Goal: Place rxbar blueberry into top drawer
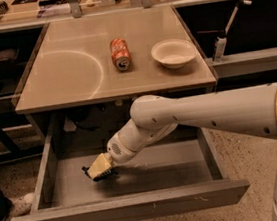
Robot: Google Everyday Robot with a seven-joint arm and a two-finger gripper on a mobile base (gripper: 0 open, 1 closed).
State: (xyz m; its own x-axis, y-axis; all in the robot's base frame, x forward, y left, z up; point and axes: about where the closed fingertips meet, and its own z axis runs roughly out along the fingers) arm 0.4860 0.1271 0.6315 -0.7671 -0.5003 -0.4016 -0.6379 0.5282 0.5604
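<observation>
Desk (65, 86) holds a can (120, 53) and a bowl (174, 53). Under its front edge my claw (96, 169) is down in the top drawer (140, 205), letting go of the rxbar blueberry (106, 175). Placing step, so I'd just lift away next.

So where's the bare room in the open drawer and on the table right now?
Drawer: bare floor right of the hand, up to the right wall; the hand sits low at its left. Table: left half bare; can and bowl fill the centre-right.

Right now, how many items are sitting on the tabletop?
2: an orange soda can lying mid-table and a white bowl to its right. The claw is inside the open top drawer.
</observation>
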